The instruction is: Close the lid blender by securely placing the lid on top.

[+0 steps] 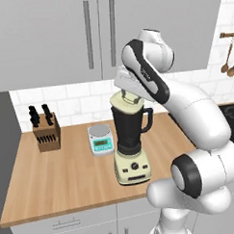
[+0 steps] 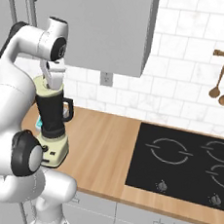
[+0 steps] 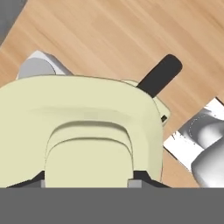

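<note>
The blender (image 1: 129,133) stands on the wooden counter, a dark jar with a side handle on a cream base with dark knobs. It also appears at the left of the right base view (image 2: 50,117). The pale cream lid (image 1: 123,105) sits slightly tilted at the jar's top; I cannot tell whether it is fully seated. My gripper (image 1: 130,96) comes down from above and is shut on the lid's raised knob. In the hand view the lid (image 3: 87,113) covers most of the jar, with the gripper (image 3: 87,179) clamped around the knob and the blender's dark handle (image 3: 159,74) sticking out beyond the lid.
A white and teal kitchen scale (image 1: 100,139) stands just left of the blender and a wooden knife block (image 1: 45,129) further left. Grey wall cabinets (image 1: 48,40) hang behind the raised arm. A black cooktop (image 2: 182,160) lies to the right, with wooden spoons (image 2: 221,91) on the wall.
</note>
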{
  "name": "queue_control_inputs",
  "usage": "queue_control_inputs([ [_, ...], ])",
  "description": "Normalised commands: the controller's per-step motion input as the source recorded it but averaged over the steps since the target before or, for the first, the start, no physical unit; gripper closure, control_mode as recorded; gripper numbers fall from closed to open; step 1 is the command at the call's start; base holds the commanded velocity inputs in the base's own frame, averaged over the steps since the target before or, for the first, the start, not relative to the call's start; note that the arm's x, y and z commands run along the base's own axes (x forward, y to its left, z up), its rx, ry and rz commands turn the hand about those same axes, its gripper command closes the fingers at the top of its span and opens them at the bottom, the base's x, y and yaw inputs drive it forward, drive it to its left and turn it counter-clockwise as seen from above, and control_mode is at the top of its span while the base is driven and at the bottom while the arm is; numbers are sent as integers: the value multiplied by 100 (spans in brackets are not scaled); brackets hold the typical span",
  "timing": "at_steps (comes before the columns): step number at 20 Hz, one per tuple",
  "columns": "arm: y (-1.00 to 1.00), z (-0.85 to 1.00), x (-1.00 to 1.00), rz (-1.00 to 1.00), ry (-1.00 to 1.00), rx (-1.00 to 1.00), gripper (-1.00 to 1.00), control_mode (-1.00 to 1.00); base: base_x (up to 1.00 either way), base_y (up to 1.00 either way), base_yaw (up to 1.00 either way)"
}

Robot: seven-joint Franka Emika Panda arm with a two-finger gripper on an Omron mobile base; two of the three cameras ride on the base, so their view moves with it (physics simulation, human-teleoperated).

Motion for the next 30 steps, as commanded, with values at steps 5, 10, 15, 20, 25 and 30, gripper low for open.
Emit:
queue_control_inputs([
  [5,7,-17,-10,-1,8,-3,100,-100,0,0,0],
  [10,-5,-63,-42,0,-12,0,100,-100,0,0,0],
  [15,0,-46,-13,0,-9,0,100,-100,0,0,0],
  [20,-1,-11,0,0,0,0,100,-100,0,0,0],
  [25,0,-21,0,0,-1,2,-100,-100,0,0,0],
  [30,0,-3,0,0,-6,2,-100,-100,0,0,0],
])
